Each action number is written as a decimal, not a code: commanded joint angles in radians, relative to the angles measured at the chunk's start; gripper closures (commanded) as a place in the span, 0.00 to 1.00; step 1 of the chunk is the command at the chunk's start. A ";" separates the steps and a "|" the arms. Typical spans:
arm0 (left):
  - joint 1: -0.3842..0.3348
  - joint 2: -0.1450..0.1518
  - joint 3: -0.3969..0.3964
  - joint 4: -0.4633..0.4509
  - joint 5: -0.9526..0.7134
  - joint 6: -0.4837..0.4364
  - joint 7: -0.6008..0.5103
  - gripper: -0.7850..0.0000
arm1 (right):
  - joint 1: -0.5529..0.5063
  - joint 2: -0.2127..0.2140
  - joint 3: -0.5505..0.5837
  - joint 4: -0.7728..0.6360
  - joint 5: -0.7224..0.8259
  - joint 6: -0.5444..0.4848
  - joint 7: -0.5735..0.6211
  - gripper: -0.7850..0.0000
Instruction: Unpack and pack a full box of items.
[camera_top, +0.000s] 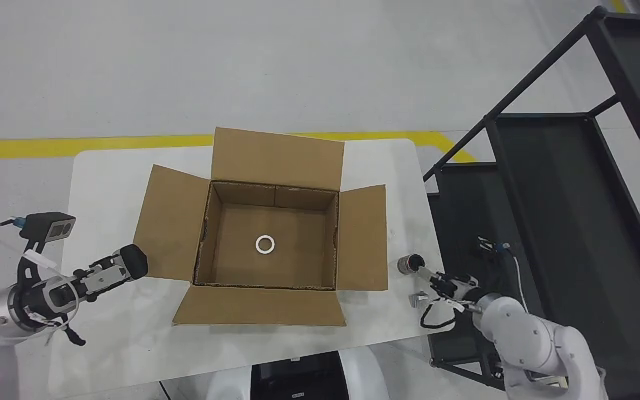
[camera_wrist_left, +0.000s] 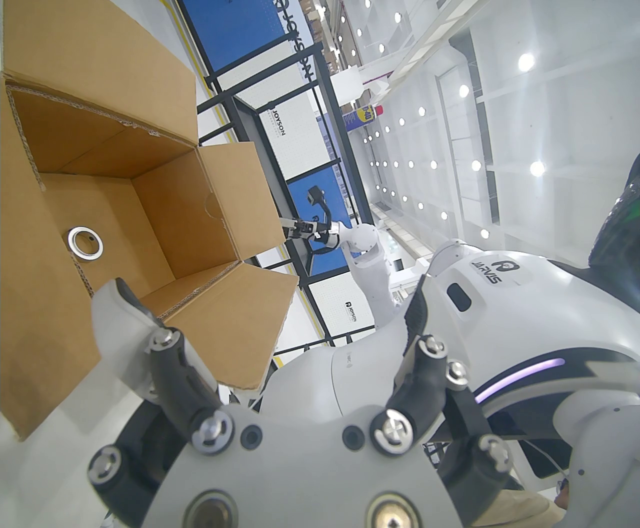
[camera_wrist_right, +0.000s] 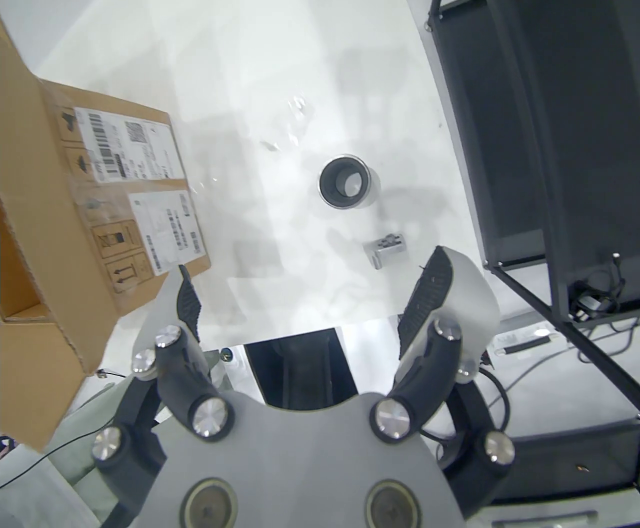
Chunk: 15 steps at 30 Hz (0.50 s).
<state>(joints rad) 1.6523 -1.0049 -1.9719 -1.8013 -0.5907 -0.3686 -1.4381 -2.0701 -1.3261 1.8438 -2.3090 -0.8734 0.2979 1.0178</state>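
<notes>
Right tool (camera_wrist_right: 310, 290) near metal cylinder (camera_wrist_right: 345, 181).

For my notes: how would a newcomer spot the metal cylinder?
Start at the open box mid-table. On the table past its flap on the right gripper's side stands a short hollow cylinder, open end up. Its only close neighbour is a small flat grey bracket; the cylinder is round and taller.
</notes>
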 joint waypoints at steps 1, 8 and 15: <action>0.000 0.000 0.000 0.000 0.000 0.000 0.000 0.00 | 0.009 0.004 -0.024 0.005 -0.073 0.015 0.047 0.00; 0.000 0.000 0.000 0.000 0.000 0.000 0.000 0.00 | 0.093 0.015 -0.146 0.078 -0.267 0.046 0.179 0.00; 0.000 0.000 0.000 0.000 0.000 0.000 0.000 0.00 | 0.176 0.017 -0.235 0.159 -0.325 0.033 0.215 0.00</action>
<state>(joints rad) 1.6523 -1.0049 -1.9719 -1.8013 -0.5907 -0.3686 -1.4381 -1.8972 -1.3096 1.6107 -2.1545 -1.1967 0.3312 1.2318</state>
